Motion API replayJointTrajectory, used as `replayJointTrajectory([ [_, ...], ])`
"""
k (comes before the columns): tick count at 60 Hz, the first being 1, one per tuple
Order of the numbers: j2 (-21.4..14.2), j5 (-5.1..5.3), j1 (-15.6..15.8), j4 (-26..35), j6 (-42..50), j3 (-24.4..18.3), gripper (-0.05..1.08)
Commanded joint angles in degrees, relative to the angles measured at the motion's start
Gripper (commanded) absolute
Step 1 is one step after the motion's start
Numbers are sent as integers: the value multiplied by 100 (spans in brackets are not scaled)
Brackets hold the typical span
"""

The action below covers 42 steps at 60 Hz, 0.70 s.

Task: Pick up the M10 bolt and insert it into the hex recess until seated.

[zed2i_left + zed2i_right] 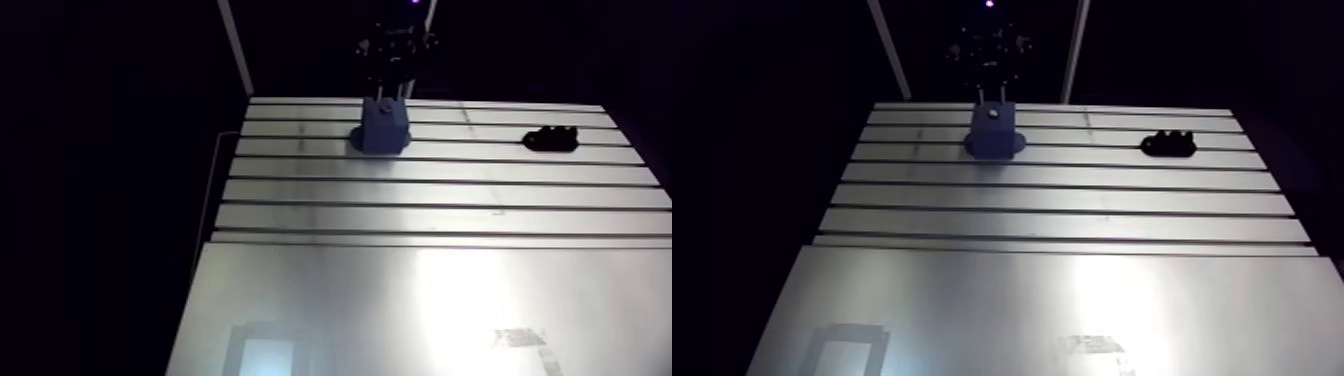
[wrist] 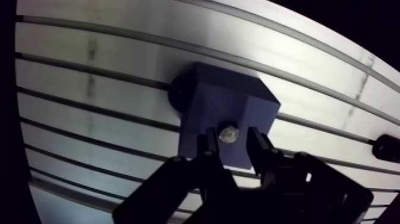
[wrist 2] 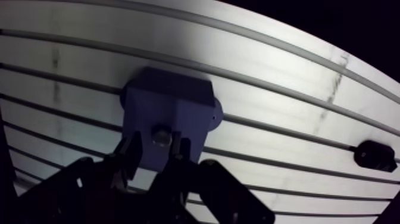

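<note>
A dark blue block stands on the slotted aluminium table, near its far edge. In the block's top face sits a silvery M10 bolt, only its rounded end showing. In the wrist view my gripper hangs right over the block, its two dark fingers standing on either side of the bolt with a small gap on each side. Nothing is held between them. In the arm view the gripper comes down just above the block, and the bolt shows as a pale dot on the block's top.
A small black fixture lies on the table to the right of the block, a few slots' width away, also seen in the wrist view. Long slots run across the table's far half; the near half is a smooth plate.
</note>
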Motion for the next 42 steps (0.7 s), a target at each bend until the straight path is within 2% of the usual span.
replayJointTrajectory([
  [1, 9, 0, 0, -5, 80, 3, 59],
  [42, 18, -7, -25, 4, 226, 38, 59],
])
